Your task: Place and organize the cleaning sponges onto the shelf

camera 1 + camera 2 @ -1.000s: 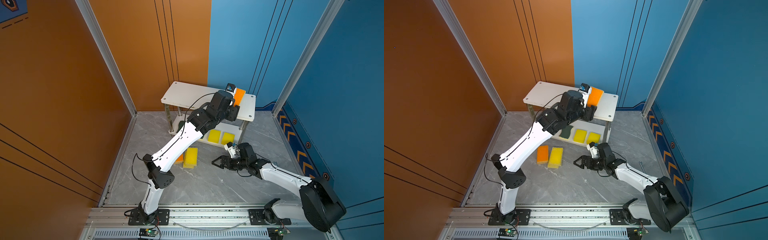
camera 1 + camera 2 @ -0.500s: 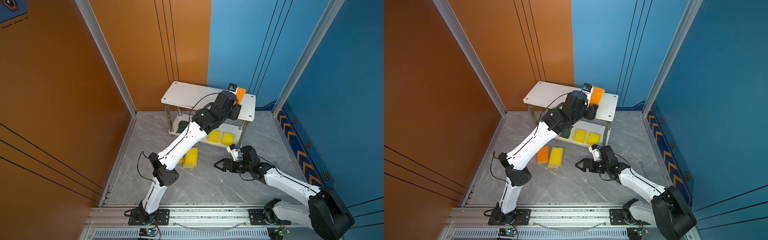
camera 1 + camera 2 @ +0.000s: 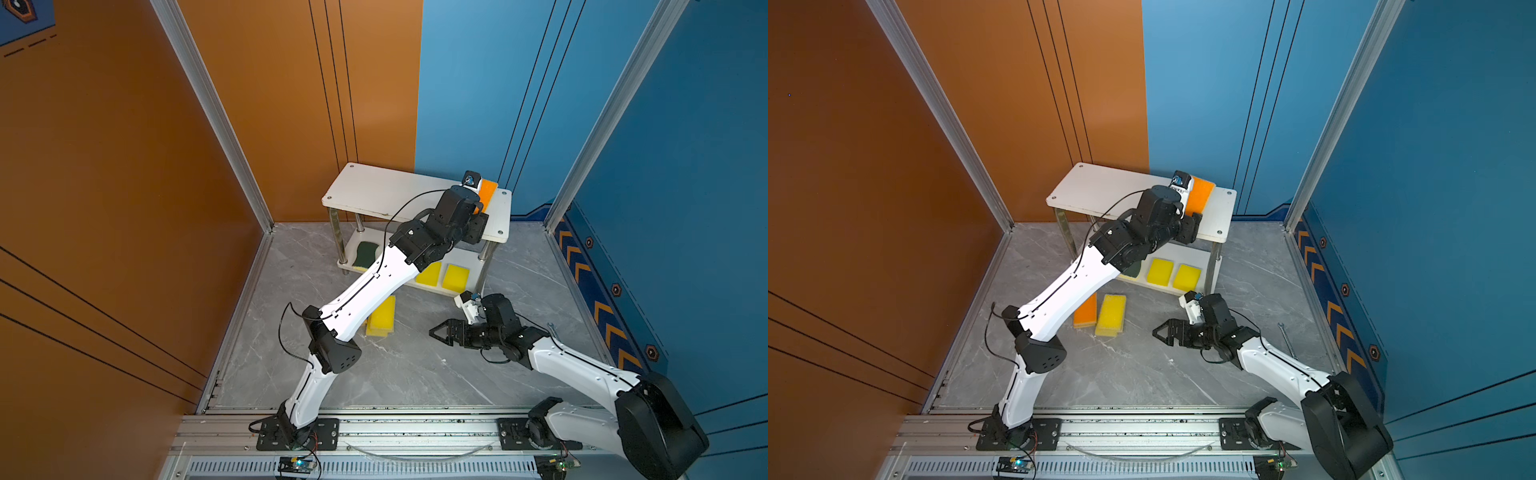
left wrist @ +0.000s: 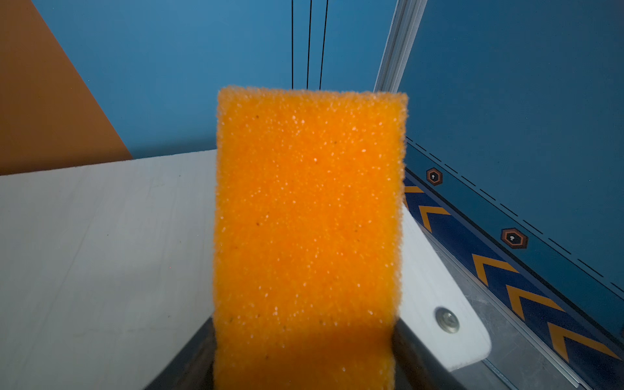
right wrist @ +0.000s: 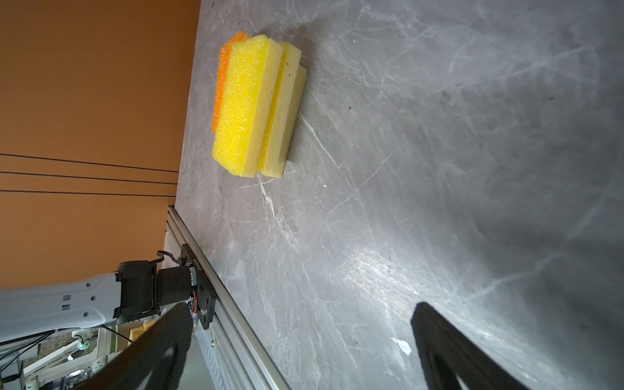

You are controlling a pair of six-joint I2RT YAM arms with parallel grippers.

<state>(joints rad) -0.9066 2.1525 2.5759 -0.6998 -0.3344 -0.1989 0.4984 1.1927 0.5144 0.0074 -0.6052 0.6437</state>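
Over the shelf's top board, near its right end, I've got an orange sponge [image 4: 309,233] pinched in my left hand [image 3: 1190,208], long axis pointing to the back wall, held just above the white board; whether its underside touches I can't tell. The shelf [image 3: 374,191] has the top otherwise bare where visible. Lower board carries two yellow sponges [image 3: 1173,274] side by side and a green scouring pad [image 3: 365,253] at its left end. To do this well: lower flat, keep the sponge square to the board's edge and clear of the corner screw [image 4: 447,320], inboard enough not to overhang, leave room alongside for more, then let go only once the foam sits flat; foam rebounds, so release slowly and back straight out. My right hand [image 3: 442,332] hangs spread wide and empty low over the floor, facing the leftover pile: a yellow stack [image 5: 260,108] with an orange-topped sponge [image 3: 1086,311] touching beside it. That pile's next, I'd judge. Versus a second ago: my left arm has reached further along the top board toward the back right, sponge carried with it, grip unchanged; my right hand has drifted slightly toward me and stayed wide open. Sponges on the lower board and floor haven't moved.
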